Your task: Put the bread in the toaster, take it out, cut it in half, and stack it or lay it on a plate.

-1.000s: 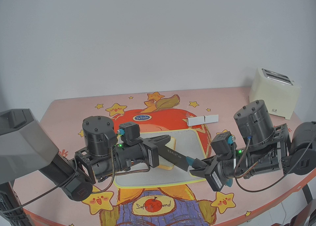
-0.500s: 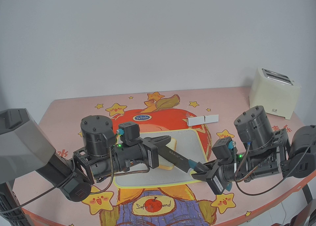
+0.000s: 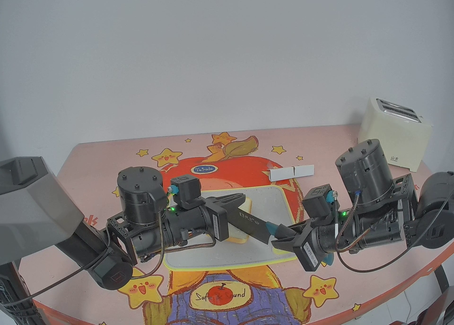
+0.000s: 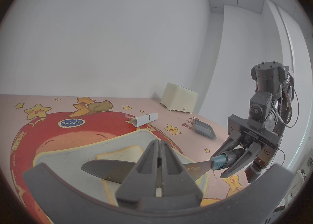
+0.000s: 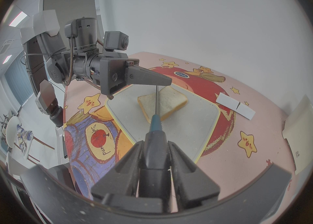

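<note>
Right gripper (image 3: 283, 237) clamps knife (image 3: 249, 221) handle; blade runs leftward across bread (image 5: 168, 102) (edge down); left gripper (image 3: 235, 200), fingers pressed together, over its left part.

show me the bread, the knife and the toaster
bread (image 5: 174, 99), right wrist view, top face beside the blade
knife (image 3: 248, 221), head view, middle of the blade
toaster (image 3: 395, 139), head view, front wall
</note>
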Motion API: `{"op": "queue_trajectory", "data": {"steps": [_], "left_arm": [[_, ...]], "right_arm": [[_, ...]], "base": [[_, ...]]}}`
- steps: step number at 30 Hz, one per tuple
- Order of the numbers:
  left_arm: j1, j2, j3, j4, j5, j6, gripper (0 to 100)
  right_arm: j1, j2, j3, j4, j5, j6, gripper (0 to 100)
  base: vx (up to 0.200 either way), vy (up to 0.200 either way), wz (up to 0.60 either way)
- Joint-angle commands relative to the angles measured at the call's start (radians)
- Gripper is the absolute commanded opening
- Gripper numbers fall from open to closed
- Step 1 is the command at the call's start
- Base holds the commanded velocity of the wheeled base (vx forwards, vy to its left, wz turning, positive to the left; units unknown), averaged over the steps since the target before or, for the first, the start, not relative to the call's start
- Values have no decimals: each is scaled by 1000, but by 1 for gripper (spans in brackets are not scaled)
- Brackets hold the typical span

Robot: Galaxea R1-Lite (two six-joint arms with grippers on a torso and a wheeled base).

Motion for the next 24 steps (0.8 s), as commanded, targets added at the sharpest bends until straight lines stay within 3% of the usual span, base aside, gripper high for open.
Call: {"op": "queue_trajectory", "data": {"steps": [1, 18, 24], "left_arm": [[1, 7, 2, 6, -1, -1, 0], [-2, 7, 0, 3, 4, -1, 0], [-2, 13, 0, 3, 4, -1, 0]], "right_arm": [[-5, 1, 5, -8, 1, 0, 0], [-8, 6, 65, -10, 1, 3, 0], [-8, -2, 25, -8, -1, 2, 0]], "base": [[0, 0, 0], [0, 0, 0], [0, 0, 0]]}}
